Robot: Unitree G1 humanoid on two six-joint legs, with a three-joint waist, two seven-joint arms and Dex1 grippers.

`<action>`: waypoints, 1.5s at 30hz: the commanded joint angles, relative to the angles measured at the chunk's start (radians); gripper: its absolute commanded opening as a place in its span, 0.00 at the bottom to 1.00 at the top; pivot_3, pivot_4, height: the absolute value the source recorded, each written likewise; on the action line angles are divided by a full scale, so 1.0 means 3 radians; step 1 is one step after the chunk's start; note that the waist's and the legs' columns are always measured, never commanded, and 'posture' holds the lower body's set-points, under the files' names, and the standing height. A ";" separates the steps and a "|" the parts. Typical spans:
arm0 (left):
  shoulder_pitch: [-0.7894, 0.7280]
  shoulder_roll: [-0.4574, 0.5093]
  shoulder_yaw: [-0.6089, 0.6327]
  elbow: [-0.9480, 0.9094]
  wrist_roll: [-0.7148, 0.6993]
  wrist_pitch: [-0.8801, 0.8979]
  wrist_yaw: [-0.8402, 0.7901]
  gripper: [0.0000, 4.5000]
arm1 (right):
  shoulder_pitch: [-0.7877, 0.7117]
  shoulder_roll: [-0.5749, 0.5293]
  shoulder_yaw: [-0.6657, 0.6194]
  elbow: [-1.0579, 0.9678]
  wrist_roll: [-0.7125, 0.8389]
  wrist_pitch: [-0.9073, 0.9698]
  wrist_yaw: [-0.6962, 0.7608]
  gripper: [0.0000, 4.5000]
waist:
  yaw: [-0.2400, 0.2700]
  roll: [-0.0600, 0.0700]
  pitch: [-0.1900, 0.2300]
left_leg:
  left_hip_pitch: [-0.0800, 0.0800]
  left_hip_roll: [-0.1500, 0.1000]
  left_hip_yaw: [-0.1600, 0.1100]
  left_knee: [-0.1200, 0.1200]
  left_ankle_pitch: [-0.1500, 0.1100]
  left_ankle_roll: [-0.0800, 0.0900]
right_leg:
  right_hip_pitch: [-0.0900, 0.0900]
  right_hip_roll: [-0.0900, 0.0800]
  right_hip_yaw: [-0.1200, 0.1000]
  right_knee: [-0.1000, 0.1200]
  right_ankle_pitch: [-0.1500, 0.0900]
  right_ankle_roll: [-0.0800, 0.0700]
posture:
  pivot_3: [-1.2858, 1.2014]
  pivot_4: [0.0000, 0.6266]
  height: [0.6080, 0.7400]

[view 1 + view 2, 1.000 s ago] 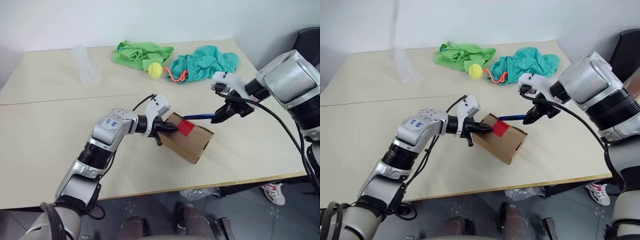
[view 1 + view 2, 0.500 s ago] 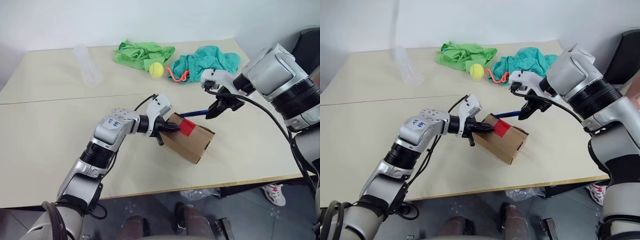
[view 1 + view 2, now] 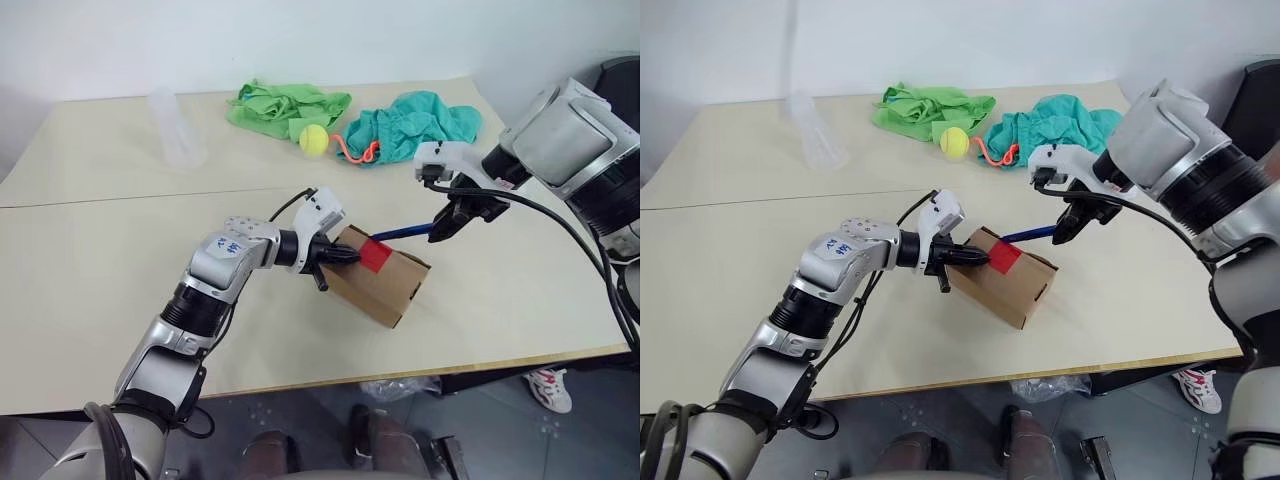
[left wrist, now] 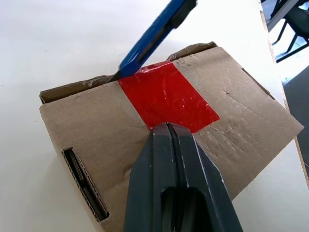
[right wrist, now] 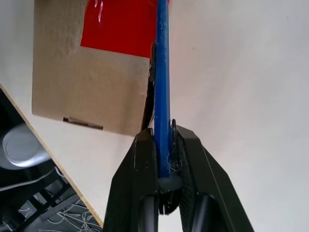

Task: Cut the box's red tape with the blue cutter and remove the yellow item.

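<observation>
1. The box (image 3: 378, 280), a small brown carton, lies tilted on the pale surface (image 3: 100, 270), nearer the front edge than the back and toward the right half.
2. The red tape (image 4: 166, 96), a bright square patch, sits on the box's upper face at one long edge, running over onto the side.
3. The left claw (image 4: 168, 126) is clenched, fingers pressed together with nothing between them; its tip rests on the box at the near edge of the red tape.
4. The right claw (image 5: 163, 140) is grasping the blue cutter (image 5: 161, 87) by its rear end. The cutter slants down toward the box, its dark tip at the far edge of the red tape, where the flap meets the box's side.
5. Along the back edge lie a green cloth (image 3: 285, 105), a tennis ball (image 3: 312, 140), a teal cloth (image 3: 410, 125) with an orange-red cord (image 3: 352, 152), and a clear plastic cup (image 3: 172, 130).
</observation>
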 commanded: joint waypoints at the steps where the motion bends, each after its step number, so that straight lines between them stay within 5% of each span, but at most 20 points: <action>1: 0.0044 0.0023 -0.0075 0.0182 0.0197 0.0058 0.0133 0.00 | -0.0086 -0.0098 0.0122 -0.0135 0.0125 -0.0021 0.0204 0.03 | 0.0003 0.0000 0.0000 | 0.0000 0.0000 0.0000 0.0000 0.0000 0.0000 | 0.0000 0.0000 0.0000 0.0000 0.0000 0.0000 | 0.52 0.24 1.00; 29: 0.0030 0.0015 -0.0075 0.0243 0.0213 0.0021 0.0138 0.00 | -0.0150 -0.0706 0.0486 -0.0700 0.0400 -0.0036 0.0204 0.03 | 0.0013 0.0001 0.0000 | -0.0006 0.0001 -0.0003 0.0000 -0.0002 0.0001 | -0.0003 -0.0002 -0.0003 -0.0004 0.0000 0.0000 | 0.52 0.24 1.00; 37: 0.0033 0.0048 -0.0099 0.0225 0.0216 0.0018 0.0107 0.00 | -0.0018 -0.0932 0.0010 -0.0848 0.0428 0.0209 0.0204 0.03 | 0.0016 0.0001 0.0001 | -0.0009 0.0001 -0.0004 0.0000 -0.0002 0.0002 | -0.0006 -0.0002 -0.0003 -0.0005 0.0000 0.0000 | 0.52 0.24 1.00; 45: -0.0005 0.0062 -0.0171 0.0260 0.0227 -0.0001 0.0035 0.00 | 0.0510 -0.1053 -0.1326 -0.1089 0.0578 0.0625 -0.0284 0.03 | 0.0019 0.0001 0.0001 | -0.0009 0.0003 -0.0004 0.0000 -0.0003 0.0002 | -0.0006 -0.0003 -0.0002 -0.0006 0.0000 0.0000 | 0.52 0.24 1.00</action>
